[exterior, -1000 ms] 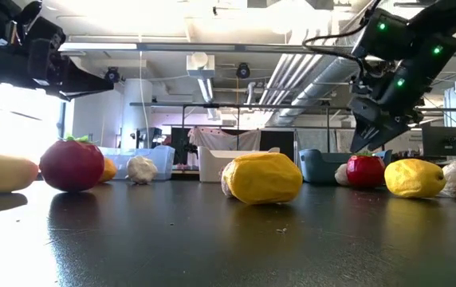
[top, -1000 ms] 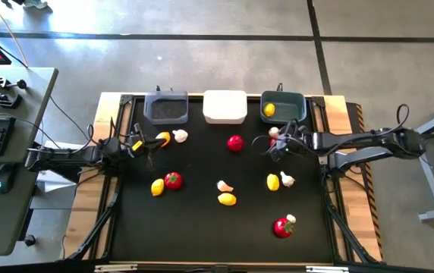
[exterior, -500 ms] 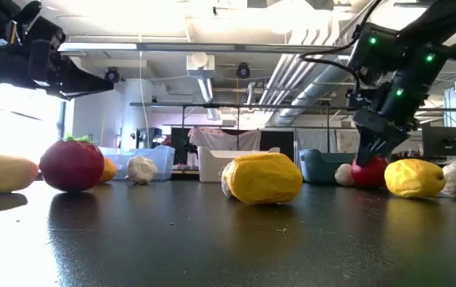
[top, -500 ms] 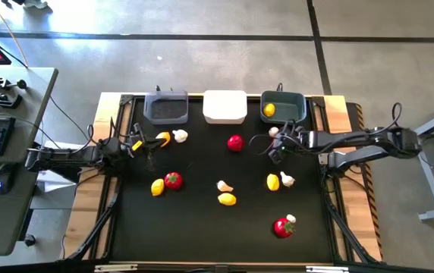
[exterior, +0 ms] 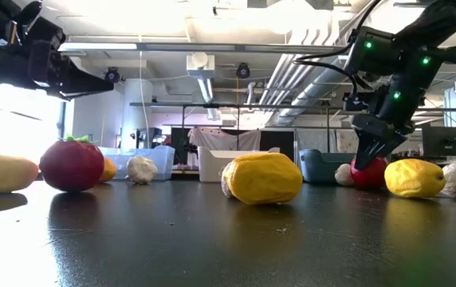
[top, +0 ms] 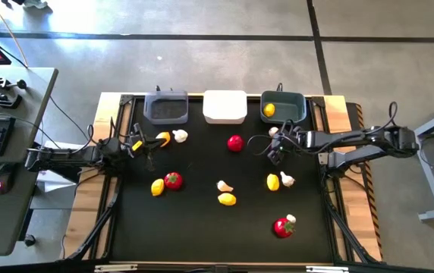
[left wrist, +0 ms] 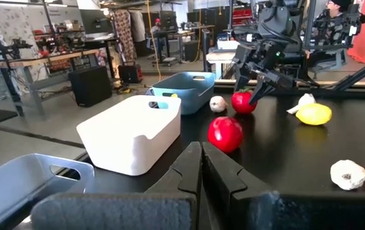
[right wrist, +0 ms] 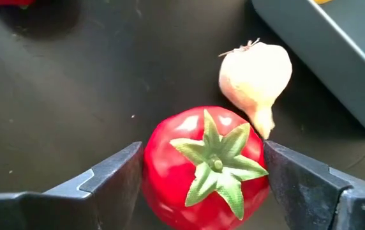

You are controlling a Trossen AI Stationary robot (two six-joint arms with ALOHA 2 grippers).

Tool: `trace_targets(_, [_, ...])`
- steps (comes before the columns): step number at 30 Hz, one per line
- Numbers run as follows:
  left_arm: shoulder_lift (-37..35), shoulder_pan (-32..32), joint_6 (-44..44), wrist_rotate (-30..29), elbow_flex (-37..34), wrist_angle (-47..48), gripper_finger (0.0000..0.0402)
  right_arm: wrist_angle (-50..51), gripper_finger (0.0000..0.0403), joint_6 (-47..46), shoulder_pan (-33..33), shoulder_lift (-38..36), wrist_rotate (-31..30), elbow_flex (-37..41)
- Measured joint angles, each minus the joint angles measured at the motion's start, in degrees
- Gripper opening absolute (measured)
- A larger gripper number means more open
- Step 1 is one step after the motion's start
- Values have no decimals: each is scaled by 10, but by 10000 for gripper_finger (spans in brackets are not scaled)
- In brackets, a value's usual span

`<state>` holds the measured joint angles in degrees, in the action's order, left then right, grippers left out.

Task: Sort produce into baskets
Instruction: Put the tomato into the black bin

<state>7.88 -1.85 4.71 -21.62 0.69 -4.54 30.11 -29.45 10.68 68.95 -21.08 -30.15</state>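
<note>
Red tomato (right wrist: 205, 167), right pincer (right wrist: 201, 185) lowered astride, open

A garlic bulb (right wrist: 256, 76) sat just beside the tomato (right wrist: 205, 169), crowding one side, with the teal basket (right wrist: 335, 57) close behind. The tomato's other side was bare mat (right wrist: 55, 96), and so was the table's front edge.

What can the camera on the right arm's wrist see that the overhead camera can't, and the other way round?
Only the wrist view shows the tomato's green star top, sitting between the right gripper's open fingers. Only the overhead view shows all three baskets, grey, white and teal, plus the left gripper waiting shut near the grey one. Both show the garlic bulb, but the gripper hides that tomato from overhead.
</note>
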Motion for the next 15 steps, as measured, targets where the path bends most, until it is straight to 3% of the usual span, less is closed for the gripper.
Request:
trace_targets(10, [0,0,18,-2,0,-22,0,2,263,-23,0,0,34,0])
trace_targets(15, [0,0,14,-1,0,-22,0,1,262,-19,7,-1,67,0])
